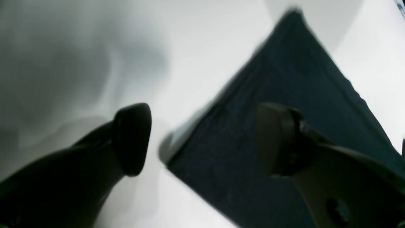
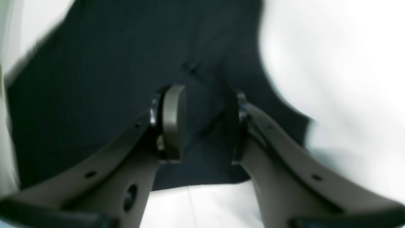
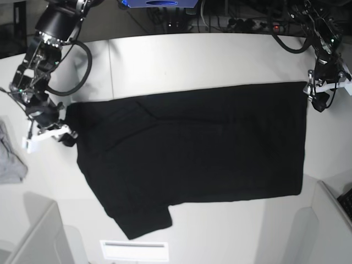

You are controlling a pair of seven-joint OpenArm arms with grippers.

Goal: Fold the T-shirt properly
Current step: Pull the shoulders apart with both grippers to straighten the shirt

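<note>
The black T-shirt (image 3: 192, 148) lies spread flat on the white table (image 3: 192, 55), one sleeve pointing to the near edge. My left gripper (image 3: 314, 98) hovers at its far right corner. In the left wrist view the left gripper (image 1: 205, 139) is open wide, with that pointed corner of the T-shirt (image 1: 284, 79) lying between the two fingers, nearer the left one. My right gripper (image 3: 69, 135) is at the shirt's left edge. In the right wrist view the right gripper (image 2: 204, 125) has its fingers apart over the dark T-shirt (image 2: 95, 79), gripping nothing that I can see. No print shows.
A small light grey cloth (image 3: 8, 159) lies at the table's left edge. A white label (image 3: 135, 250) sits near the front edge below the sleeve. Grey bin walls (image 3: 38, 236) rise at the front corners. Cables and gear (image 3: 231, 22) lie behind the table.
</note>
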